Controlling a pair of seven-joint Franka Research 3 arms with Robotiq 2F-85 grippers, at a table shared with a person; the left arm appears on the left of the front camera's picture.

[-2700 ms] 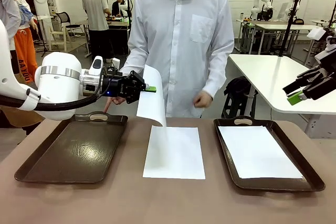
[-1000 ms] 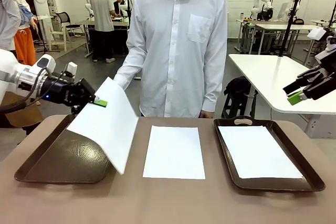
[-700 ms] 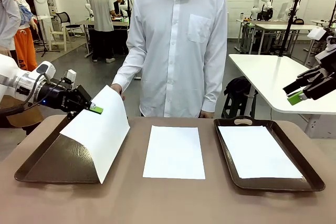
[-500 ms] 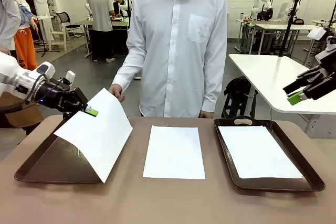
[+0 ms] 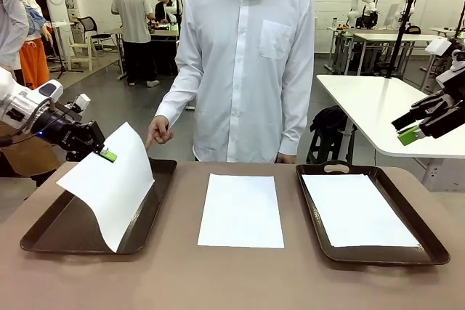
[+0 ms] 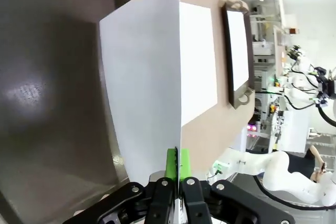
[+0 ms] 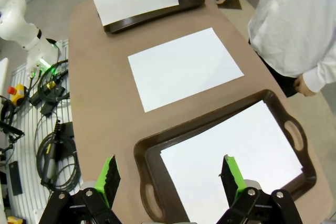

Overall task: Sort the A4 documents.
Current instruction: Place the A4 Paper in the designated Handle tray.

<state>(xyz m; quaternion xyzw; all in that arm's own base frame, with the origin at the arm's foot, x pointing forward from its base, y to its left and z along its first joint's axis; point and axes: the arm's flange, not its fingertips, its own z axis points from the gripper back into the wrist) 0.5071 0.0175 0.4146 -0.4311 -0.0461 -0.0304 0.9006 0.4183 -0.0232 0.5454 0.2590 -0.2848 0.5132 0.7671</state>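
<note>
Front view: left claw (image 5: 107,155) clamped on a paper sheet (image 5: 109,186) (curling) over the left tray (image 5: 65,226). Off the desk's edge, right claw (image 5: 403,130) spread apart.

Hanging sheet (image 5: 112,186) blocks left tray (image 5: 65,224); person's hand (image 5: 156,133) by far rim; table (image 5: 232,281) front bare.
</note>
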